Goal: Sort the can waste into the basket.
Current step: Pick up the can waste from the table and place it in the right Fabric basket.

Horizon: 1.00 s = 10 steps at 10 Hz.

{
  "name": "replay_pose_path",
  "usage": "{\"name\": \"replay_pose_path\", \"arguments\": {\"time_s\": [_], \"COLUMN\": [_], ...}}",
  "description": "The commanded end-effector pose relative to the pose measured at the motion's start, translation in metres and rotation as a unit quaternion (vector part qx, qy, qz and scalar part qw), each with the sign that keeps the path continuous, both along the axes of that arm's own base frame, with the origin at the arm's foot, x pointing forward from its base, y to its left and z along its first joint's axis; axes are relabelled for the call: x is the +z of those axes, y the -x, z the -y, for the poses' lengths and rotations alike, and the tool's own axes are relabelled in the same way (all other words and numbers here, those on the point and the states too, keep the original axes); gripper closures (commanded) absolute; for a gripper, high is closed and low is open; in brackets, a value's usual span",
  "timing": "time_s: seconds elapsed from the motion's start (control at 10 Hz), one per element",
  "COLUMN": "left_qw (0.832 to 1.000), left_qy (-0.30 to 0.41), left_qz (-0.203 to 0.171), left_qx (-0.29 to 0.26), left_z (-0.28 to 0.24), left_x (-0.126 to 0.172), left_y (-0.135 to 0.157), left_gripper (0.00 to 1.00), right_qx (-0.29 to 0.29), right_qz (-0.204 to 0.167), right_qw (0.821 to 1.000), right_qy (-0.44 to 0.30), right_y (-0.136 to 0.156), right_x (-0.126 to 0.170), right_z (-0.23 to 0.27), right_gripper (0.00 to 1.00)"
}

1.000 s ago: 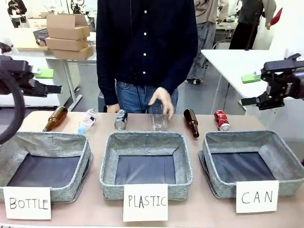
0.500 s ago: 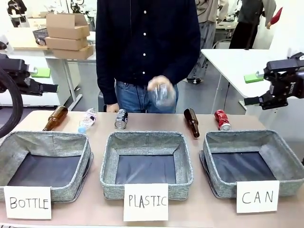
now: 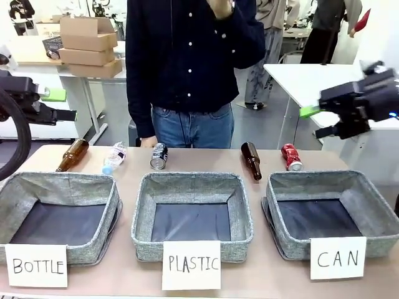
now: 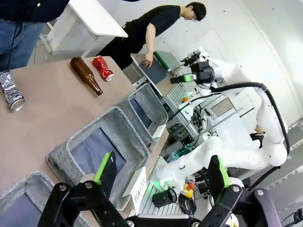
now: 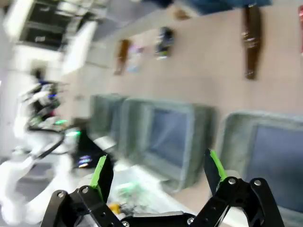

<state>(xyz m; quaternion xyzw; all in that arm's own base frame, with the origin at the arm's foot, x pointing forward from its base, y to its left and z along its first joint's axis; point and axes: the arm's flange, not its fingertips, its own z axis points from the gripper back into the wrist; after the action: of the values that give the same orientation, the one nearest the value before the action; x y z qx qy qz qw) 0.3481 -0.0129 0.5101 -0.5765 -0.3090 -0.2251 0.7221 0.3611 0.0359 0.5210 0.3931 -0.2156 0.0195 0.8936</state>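
The red can [image 3: 291,157] lies on its side on the table [image 3: 187,161] at the far edge, just behind the rear wall of the CAN basket [image 3: 326,212], which sits at the robot's right with its white card [image 3: 337,257] at the front. The silver can [image 3: 159,156] lies further left along the same far row, behind the basket carded PLASTIC [image 3: 192,215]. Neither can is inside any basket. A brown bottle [image 3: 251,160] lies between the two cans, just beside the red one. A second brown bottle [image 3: 73,155] and a clear plastic bottle [image 3: 115,157] lie behind the basket carded BOTTLE [image 3: 59,215].

The right gripper [image 3: 321,121] is raised above and beyond the CAN basket, well clear of the table; its own view shows the fingers spread apart with nothing between them. The left gripper [image 4: 161,177] is likewise held off the table at the left side, fingers spread and unloaded.

A person [image 3: 190,68] stands at the far side with one hand [image 3: 219,7] raised to chest height.
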Motion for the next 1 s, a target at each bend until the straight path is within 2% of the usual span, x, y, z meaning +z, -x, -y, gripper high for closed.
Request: {"name": "replay_pose_path", "arguments": {"time_s": [0.0, 0.1, 0.2, 0.3, 0.4, 0.5, 0.6, 0.7, 0.8, 0.9], "left_qw": [1.0, 1.0, 1.0, 1.0, 1.0, 1.0, 1.0, 1.0, 1.0, 1.0], "left_qy": [0.011, 0.011, 0.011, 0.011, 0.011, 0.011, 0.011, 0.011, 0.011, 0.011], "left_qz": [0.015, 0.015, 0.015, 0.015, 0.015, 0.015, 0.015, 0.015, 0.015, 0.015], "left_qx": [-0.003, -0.003, -0.003, -0.003, -0.003, -0.003, -0.003, -0.003, -0.003, -0.003], "left_z": [0.001, 0.001, 0.001, 0.001, 0.001, 0.001, 0.001, 0.001, 0.001, 0.001], "left_x": [0.0, 0.0, 0.0, 0.0, 0.0, 0.0, 0.0, 0.0, 0.0, 0.0], "left_y": [-0.002, -0.002, -0.002, -0.002, -0.002, -0.002, -0.002, -0.002, -0.002, -0.002], "left_gripper": [0.0, 0.0, 0.0, 0.0, 0.0, 0.0, 0.0, 0.0, 0.0, 0.0], "right_qx": [-0.117, -0.121, -0.127, -0.136, -0.13, -0.108, -0.108, -0.134, -0.133, -0.175], "right_qz": [-0.132, -0.162, -0.167, -0.16, -0.131, -0.05, -0.05, -0.086, -0.039, -0.067], "right_qw": [0.927, 0.907, 0.905, 0.91, 0.936, 0.957, 0.957, 0.939, 0.923, 0.9], "right_qy": [0.33, 0.37, 0.371, 0.358, 0.302, 0.265, 0.265, 0.304, 0.36, 0.394], "right_y": [-0.072, -0.098, -0.108, -0.105, -0.088, -0.105, -0.105, -0.102, -0.109, -0.144], "right_x": [-0.003, -0.011, -0.013, -0.012, -0.006, -0.033, -0.033, -0.035, -0.04, -0.05], "right_z": [-0.019, -0.023, -0.023, -0.02, -0.012, -0.022, -0.022, -0.005, -0.01, -0.004], "right_gripper": [0.0, 0.0, 0.0, 0.0, 0.0, 0.0, 0.0, 0.0, 0.0, 0.0]}}
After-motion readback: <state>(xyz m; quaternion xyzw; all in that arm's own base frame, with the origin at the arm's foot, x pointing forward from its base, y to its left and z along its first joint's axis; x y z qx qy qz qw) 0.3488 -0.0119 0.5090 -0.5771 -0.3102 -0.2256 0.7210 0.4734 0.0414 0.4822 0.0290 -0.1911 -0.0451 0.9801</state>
